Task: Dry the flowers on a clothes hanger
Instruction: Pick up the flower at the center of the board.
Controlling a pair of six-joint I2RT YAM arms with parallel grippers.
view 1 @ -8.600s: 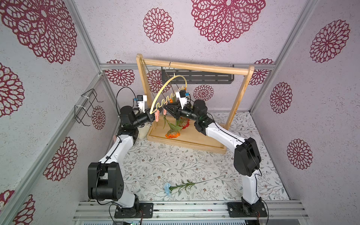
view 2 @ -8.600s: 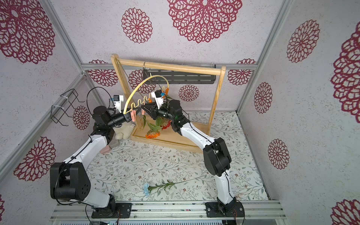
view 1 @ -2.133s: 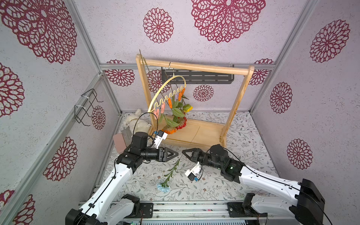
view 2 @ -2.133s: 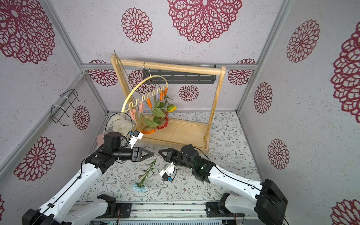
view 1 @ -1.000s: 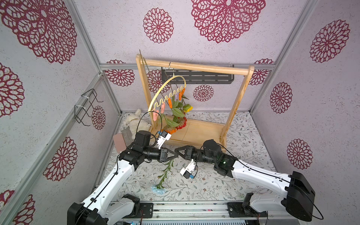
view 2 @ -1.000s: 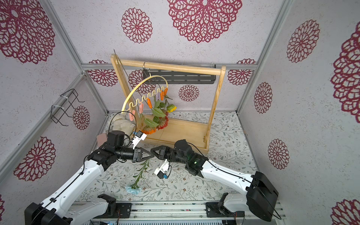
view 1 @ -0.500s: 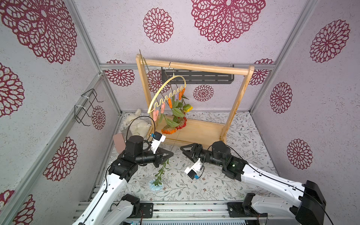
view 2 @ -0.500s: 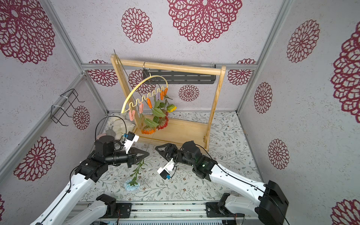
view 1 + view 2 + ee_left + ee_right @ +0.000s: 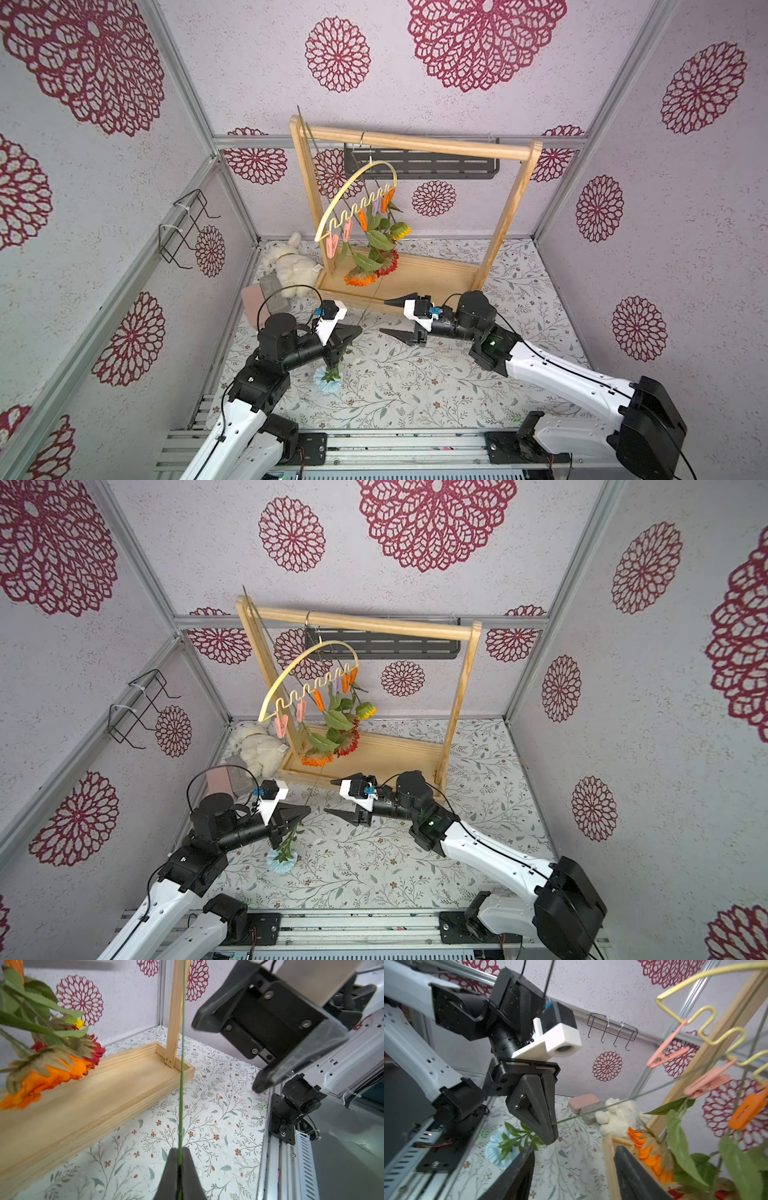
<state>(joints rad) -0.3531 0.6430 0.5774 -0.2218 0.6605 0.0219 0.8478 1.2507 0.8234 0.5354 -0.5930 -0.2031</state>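
My left gripper [image 9: 358, 331] [image 9: 306, 811] [image 9: 179, 1150] is shut on the thin green stem of the light blue flower [image 9: 328, 379] [image 9: 282, 860] [image 9: 496, 1151]. Its head hangs just over the floor and the stem [image 9: 181, 1076] points up toward the rack. Facing it, my right gripper [image 9: 384, 316] [image 9: 329, 796] [image 9: 574, 1149] is open and holds nothing. The pale yellow clothes hanger [image 9: 353, 195] [image 9: 708, 1022] hangs from the rack bar. Pegged to it, heads down, are an orange flower [image 9: 359, 279], a red flower [image 9: 388, 264] and a yellow flower [image 9: 401, 230].
The wooden rack [image 9: 415, 143] stands on its tray base [image 9: 436, 278] at the back. A white plush toy [image 9: 291, 266] and pink and grey blocks [image 9: 255, 301] lie at the back left. A wire holder [image 9: 183, 228] hangs on the left wall.
My right gripper has opened wider, drawn back from the hanger and rolled at the wrist. My left gripper has also drawn back from the hanger and now holds the blue flower.
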